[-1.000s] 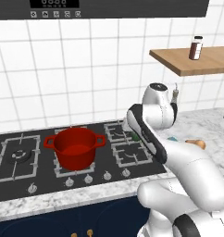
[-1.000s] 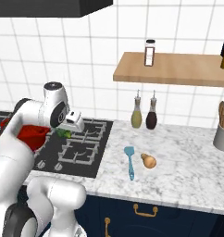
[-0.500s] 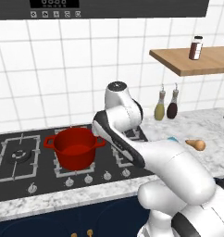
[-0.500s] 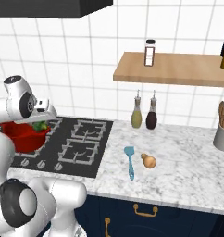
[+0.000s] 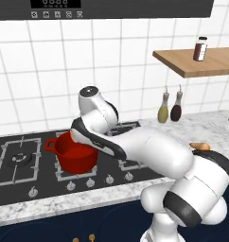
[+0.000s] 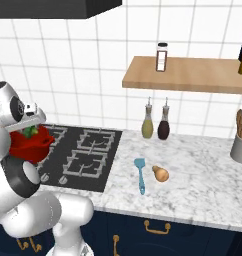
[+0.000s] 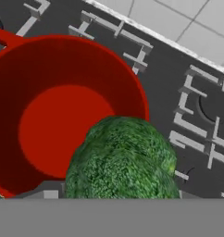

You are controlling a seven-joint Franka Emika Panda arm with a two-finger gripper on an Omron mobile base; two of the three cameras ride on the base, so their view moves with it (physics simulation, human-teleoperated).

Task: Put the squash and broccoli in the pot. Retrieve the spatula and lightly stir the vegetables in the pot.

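Broccoli (image 7: 123, 159) held in end effector (image 6: 29, 131), jaws spread wide around it, low centre of hand view, over right rim of pot (image 7: 49, 106). Best shifted toward pot centre before release. Right base view adds spatula (image 6: 140, 172) on counter (image 6: 193, 185), lower centre.

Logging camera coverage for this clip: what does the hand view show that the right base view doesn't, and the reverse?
Hand view alone: the bare inside floor of the glossy red cooking pot, seen from above. Right base view alone: the slim light-blue spatula and a tan squash lying on the marble counter, two bottles, and a wooden shelf. Both: the pot, the lumpy green broccoli held above it, and the black hob grates.
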